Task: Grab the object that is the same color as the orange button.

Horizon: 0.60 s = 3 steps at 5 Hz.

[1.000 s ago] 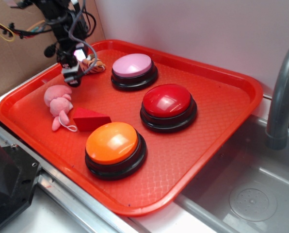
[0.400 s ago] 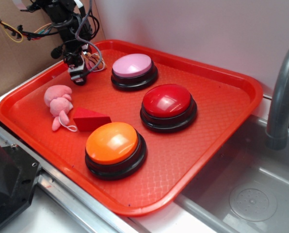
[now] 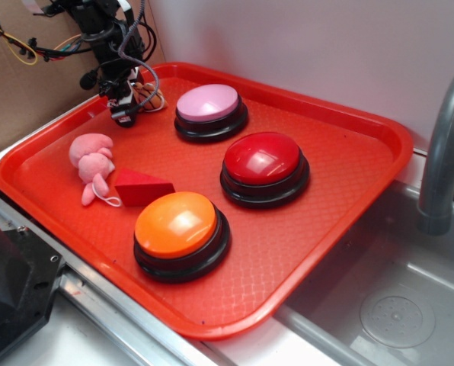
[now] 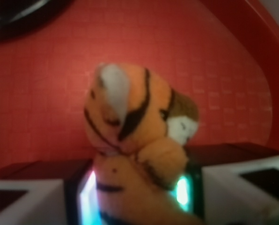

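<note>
No writing or brand marks can be read on anything here. The gripper (image 3: 126,109) sits at the tray's far-left corner, its jaws closed on the plush tiger (image 4: 135,136) — fuzzy orange fabric with black stripes and a white patch, blurred in the wrist view, pinched between the two pale fingers (image 4: 29,201). The red tray (image 3: 349,198) is hard plastic with a fine diamond-textured floor. On it stand three glossy domed buttons on black bases: the orange button (image 3: 176,225) nearest, a red button (image 3: 262,158) and a pink button (image 3: 207,103). A soft pink plush toy (image 3: 91,160) lies touching a red wedge block (image 3: 142,187).
</note>
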Motion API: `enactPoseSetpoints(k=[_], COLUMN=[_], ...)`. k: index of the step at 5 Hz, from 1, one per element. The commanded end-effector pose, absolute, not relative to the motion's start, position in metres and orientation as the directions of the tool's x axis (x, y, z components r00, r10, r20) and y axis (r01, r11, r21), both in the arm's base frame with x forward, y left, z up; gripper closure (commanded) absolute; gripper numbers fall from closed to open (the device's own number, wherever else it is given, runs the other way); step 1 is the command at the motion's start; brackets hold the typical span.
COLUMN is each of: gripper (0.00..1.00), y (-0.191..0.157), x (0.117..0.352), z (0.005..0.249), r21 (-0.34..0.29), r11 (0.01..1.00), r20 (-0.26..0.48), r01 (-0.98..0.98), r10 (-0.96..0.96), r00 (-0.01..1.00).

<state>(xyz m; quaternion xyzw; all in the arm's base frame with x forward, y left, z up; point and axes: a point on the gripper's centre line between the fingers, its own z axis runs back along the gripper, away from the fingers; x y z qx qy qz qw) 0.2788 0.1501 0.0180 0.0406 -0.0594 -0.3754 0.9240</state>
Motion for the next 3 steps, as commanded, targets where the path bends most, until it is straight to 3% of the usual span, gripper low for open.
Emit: enactPoseSetpoints(k=[1,2,3], gripper=[1.0,1.0,1.0], y=[0.127,0.105,0.073], x=[0.273,0.268,0.263], z=[0.079,0.113,0.138], r21=[0.14,0.116,0.012], r11=[0.797,0.869,0.936], r20=[0.081,0.057,0.064], r01=[0.588,0.481,0.351], r10=[-0.601,-0.489,-0.351], r00=[0.795,0.87,0.934])
